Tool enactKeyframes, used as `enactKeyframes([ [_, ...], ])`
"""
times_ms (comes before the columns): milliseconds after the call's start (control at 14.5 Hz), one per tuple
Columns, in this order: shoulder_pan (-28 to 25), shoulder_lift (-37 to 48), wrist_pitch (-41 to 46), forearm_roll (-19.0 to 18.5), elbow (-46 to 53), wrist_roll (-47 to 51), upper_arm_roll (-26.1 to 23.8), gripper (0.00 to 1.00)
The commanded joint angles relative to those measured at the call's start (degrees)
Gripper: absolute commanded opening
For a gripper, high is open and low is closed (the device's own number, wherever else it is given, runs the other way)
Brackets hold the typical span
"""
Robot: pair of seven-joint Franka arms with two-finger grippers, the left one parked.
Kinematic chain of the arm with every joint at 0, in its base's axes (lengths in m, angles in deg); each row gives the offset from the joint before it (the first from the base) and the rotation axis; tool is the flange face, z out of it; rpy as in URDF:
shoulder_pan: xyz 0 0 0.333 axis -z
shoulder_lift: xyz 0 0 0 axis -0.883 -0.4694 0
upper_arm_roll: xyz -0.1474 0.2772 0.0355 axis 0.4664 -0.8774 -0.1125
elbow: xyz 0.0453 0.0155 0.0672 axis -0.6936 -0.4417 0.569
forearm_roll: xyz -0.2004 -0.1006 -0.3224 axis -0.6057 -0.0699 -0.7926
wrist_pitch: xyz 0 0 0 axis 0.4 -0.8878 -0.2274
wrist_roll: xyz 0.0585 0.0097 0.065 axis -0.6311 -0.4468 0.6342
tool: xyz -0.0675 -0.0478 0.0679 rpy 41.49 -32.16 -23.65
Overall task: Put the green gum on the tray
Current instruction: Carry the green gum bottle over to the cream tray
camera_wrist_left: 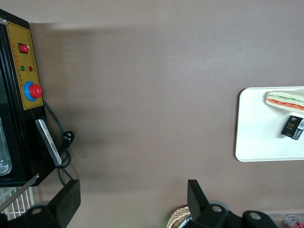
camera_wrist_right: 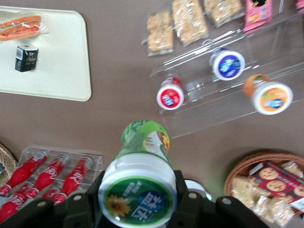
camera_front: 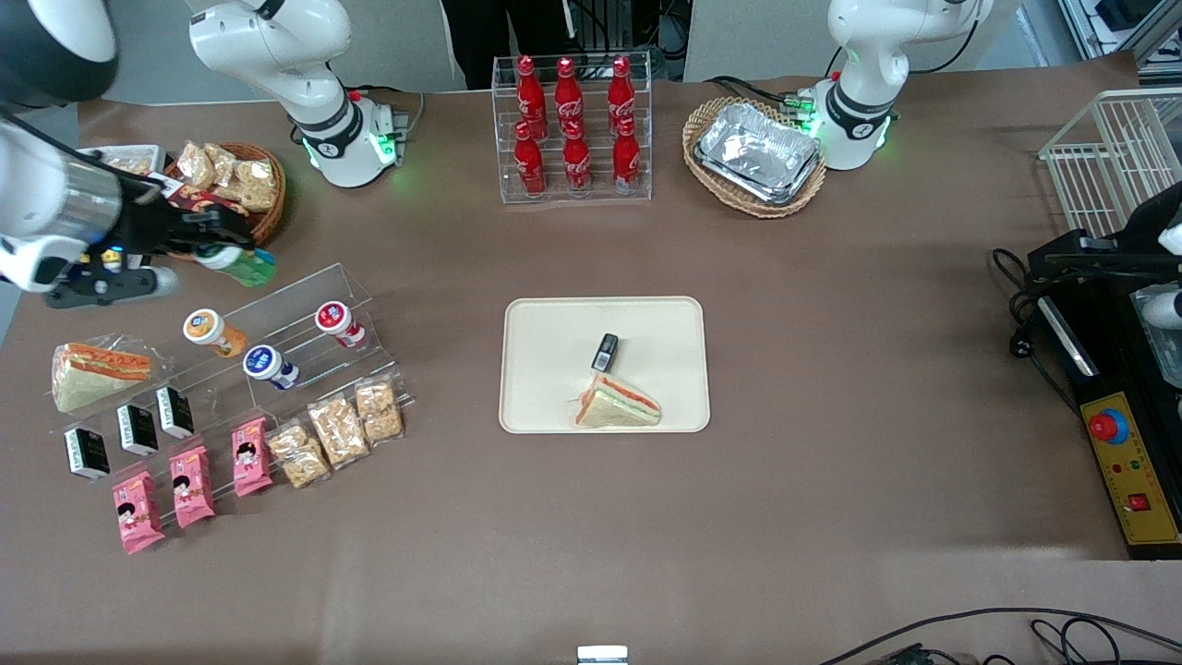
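My right gripper (camera_front: 211, 245) is shut on the green gum (camera_front: 242, 264), a small green bottle with a white lid and green label, and holds it in the air above the clear acrylic stand (camera_front: 277, 351), toward the working arm's end of the table. In the right wrist view the green gum (camera_wrist_right: 140, 178) sits lid-first between the black fingers (camera_wrist_right: 190, 202). The cream-beige tray (camera_front: 554, 369) lies at the table's middle, also in the right wrist view (camera_wrist_right: 61, 61), and holds a sandwich (camera_front: 617, 405) and a small black box (camera_front: 605, 352).
Orange (camera_front: 211, 331), blue (camera_front: 268, 366) and red (camera_front: 339, 323) gum bottles stay on the stand. Snack packs (camera_front: 337, 429), pink packets (camera_front: 189, 485) and black boxes (camera_front: 137, 429) lie nearer the front camera. A snack basket (camera_front: 235, 185), cola rack (camera_front: 572, 129) and foil-tray basket (camera_front: 757, 152) stand farther back.
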Motion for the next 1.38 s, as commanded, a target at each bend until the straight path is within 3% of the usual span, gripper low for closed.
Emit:
enactKeyframes([
  [0, -2.9, -3.1, 0.0, 1.3, 2.6, 14.5, -7.1, 0.42],
  [138, -5.2, -5.5, -4.3, 2.1, 1.8, 20.2, -9.8, 0.43],
  [414, -12.5, -9.6, -15.4, 2.5, -1.7, 29.0, -10.2, 0.46],
  [828, -19.7, -17.3, -36.3, 2.4, -11.9, 29.4, -10.2, 0.47],
  [1310, -23.4, -26.2, -46.9, 2.3, -13.8, 29.3, -10.2, 0.49],
])
